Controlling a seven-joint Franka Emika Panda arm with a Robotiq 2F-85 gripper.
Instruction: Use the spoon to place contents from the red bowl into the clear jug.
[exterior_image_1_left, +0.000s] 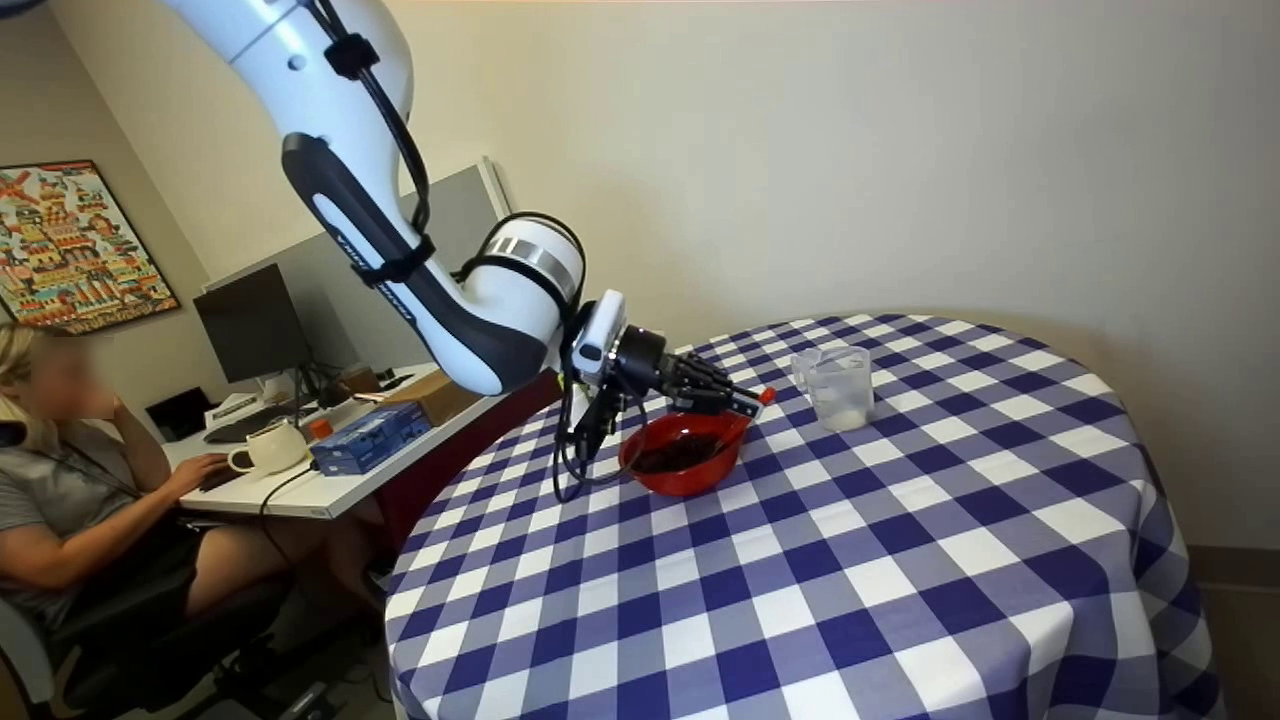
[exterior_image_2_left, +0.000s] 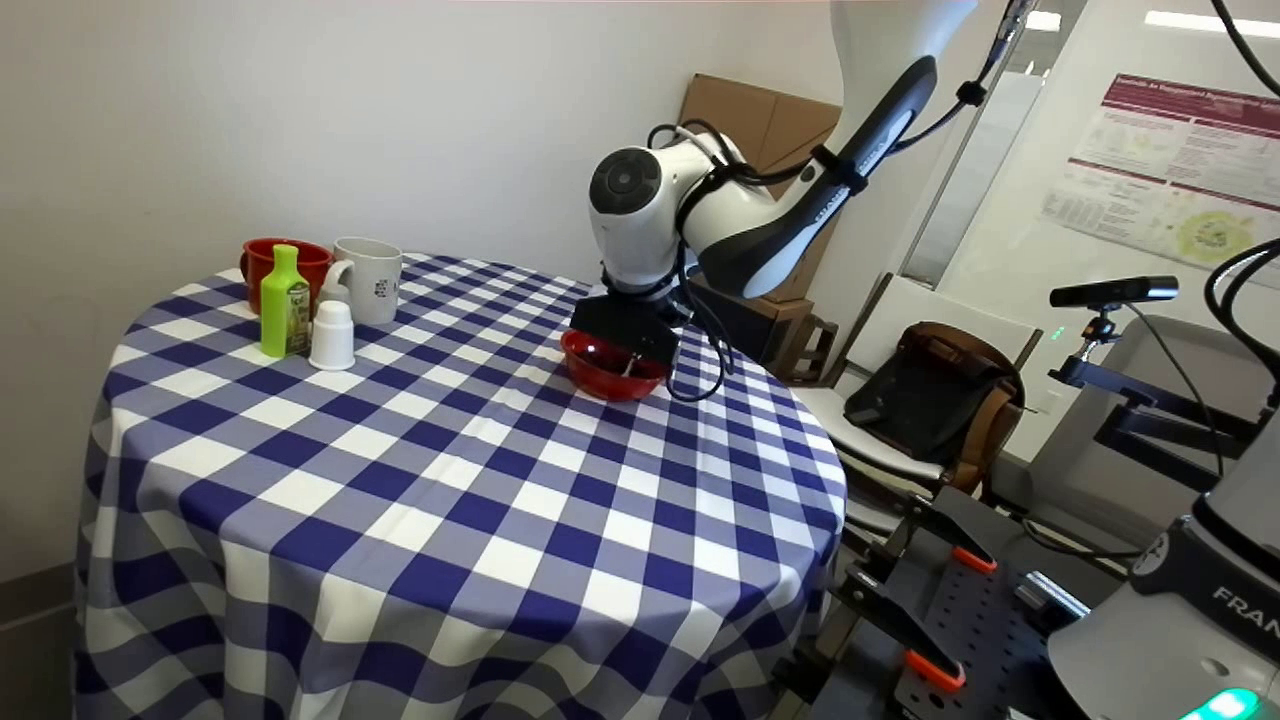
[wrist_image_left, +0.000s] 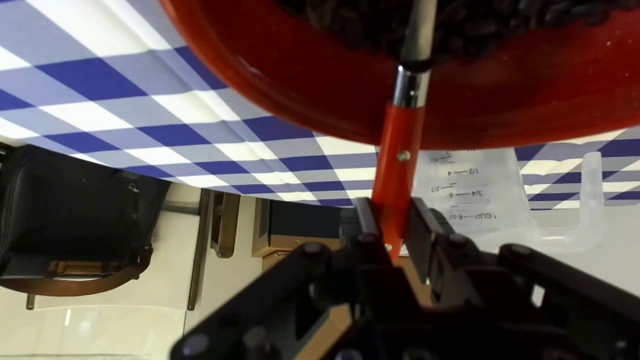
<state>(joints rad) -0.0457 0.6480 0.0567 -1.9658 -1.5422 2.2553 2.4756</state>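
Note:
The red bowl (exterior_image_1_left: 685, 482) sits on the checked tablecloth and holds dark bean-like pieces; it also shows in an exterior view (exterior_image_2_left: 600, 382) and in the wrist view (wrist_image_left: 300, 100). My gripper (wrist_image_left: 392, 215) is shut on the orange-red handle of the spoon (wrist_image_left: 400, 150). The spoon is tilted over the bowl's rim, its grey end reaching down into the dark pieces; its scoop is out of view in the wrist view. The clear jug (exterior_image_1_left: 843, 390) stands upright beside the bowl, and behind the spoon handle in the wrist view (wrist_image_left: 475, 192). The jug is hidden in an exterior view.
A red mug (exterior_image_2_left: 290, 262), a white mug (exterior_image_2_left: 376, 285), a green bottle (exterior_image_2_left: 274, 310) and white stacked cups (exterior_image_2_left: 332, 338) stand at the table's edge. A person (exterior_image_1_left: 70, 480) sits at a desk with a monitor (exterior_image_1_left: 255, 322) beyond the table.

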